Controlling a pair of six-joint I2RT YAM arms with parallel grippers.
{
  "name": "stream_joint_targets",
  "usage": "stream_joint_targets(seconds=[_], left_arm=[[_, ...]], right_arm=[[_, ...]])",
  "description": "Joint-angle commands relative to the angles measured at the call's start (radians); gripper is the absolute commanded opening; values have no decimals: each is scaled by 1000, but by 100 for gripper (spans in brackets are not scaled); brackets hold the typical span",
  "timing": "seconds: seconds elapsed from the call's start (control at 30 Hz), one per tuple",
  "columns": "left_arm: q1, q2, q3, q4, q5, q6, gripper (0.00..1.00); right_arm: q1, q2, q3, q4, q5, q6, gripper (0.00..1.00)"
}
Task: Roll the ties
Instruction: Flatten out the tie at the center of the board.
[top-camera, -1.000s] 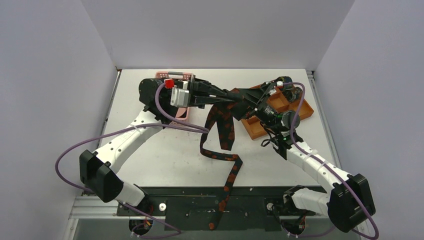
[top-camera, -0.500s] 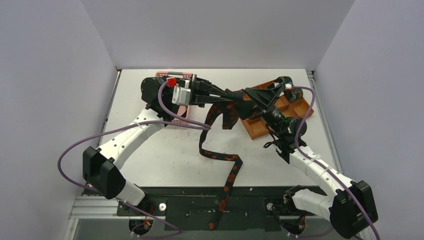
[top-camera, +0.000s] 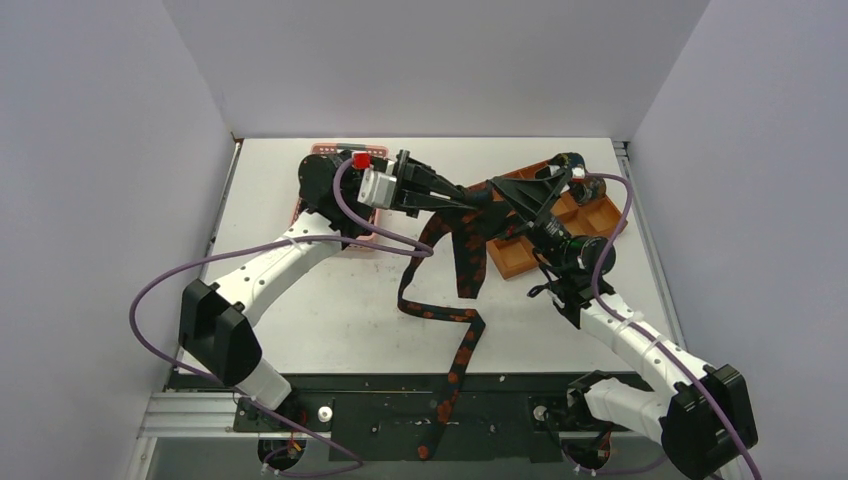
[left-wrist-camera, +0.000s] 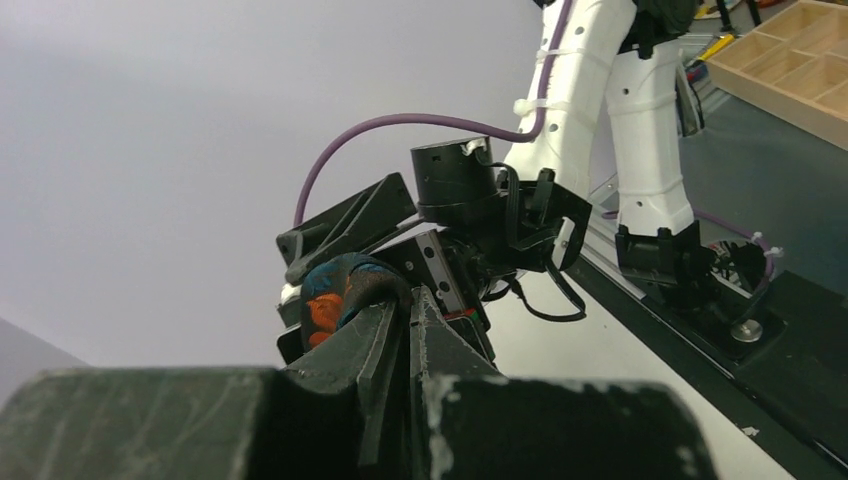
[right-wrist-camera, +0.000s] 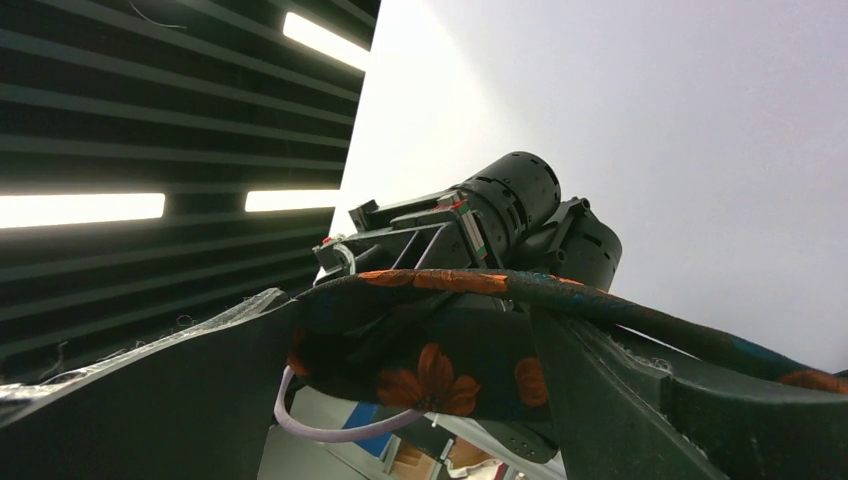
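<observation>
Top view: the left gripper and right gripper meet above the table's middle, tip to tip. The tie is raised between them. Its wide end hangs down just below the grippers. The narrow part drops to the table, bends in a zigzag, then runs over the near edge and across the black rail. The pink basket sits under the left wrist, mostly hidden. The orange tray lies under the right wrist, at the far right of the table.

Left wrist: the left gripper has its fingers pressed together, pinching a fold of the tie, which bulges at the tips. The right gripper's black fingers stand just behind that fold, and its white arm rises beyond.

Right wrist: the right gripper has its fingers spread wide. The tie is stretched across both fingers and sags between them, orange flowers showing. Whether the fingers press on the cloth or only carry it, cannot tell. The left gripper points in from behind, its tip touching the tie's upper edge.
</observation>
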Motion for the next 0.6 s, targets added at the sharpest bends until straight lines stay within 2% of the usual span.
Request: stream_joint_targets(seconds=[0.0, 0.57], left_arm=[[-31, 30, 77, 15, 76, -26, 0], [41, 31, 25, 8, 113, -58, 0]], right_arm=[[-2, 9, 0, 108, 19, 40, 90], [-18, -20, 36, -14, -39, -54, 90]])
